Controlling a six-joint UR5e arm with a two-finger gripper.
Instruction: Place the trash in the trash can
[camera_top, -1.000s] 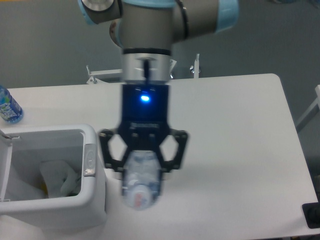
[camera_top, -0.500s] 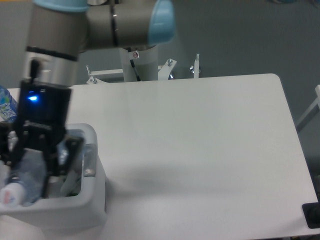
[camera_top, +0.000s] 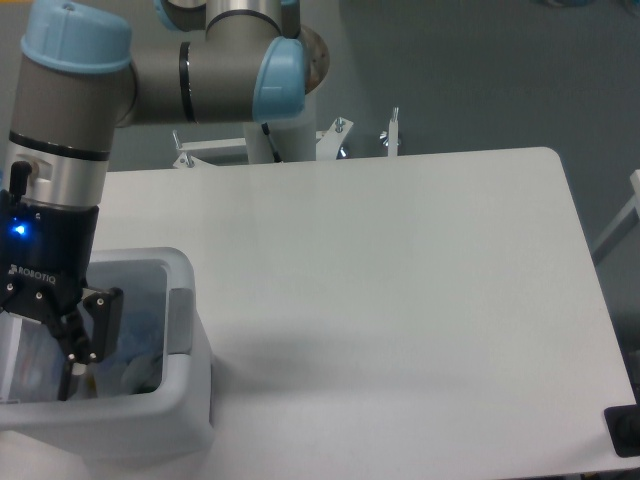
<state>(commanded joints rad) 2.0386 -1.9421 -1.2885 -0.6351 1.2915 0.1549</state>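
Camera view, lower left of the frame: we find the table (camera_top: 420, 300) carrying the trash can (camera_top: 185, 420), a white bin with a grey latch (camera_top: 180, 320) on its rim. Above the bin opening hangs the gripper (camera_top: 40, 345), its fingers spread apart. Inside the bin we see pale crumpled trash (camera_top: 135, 355); the clear bottle may lie beneath the gripper, but we cannot tell.

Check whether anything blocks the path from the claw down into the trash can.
Nothing visible does. The claw hangs directly over the open top of the trash can, though the claw itself hides part of the inside.
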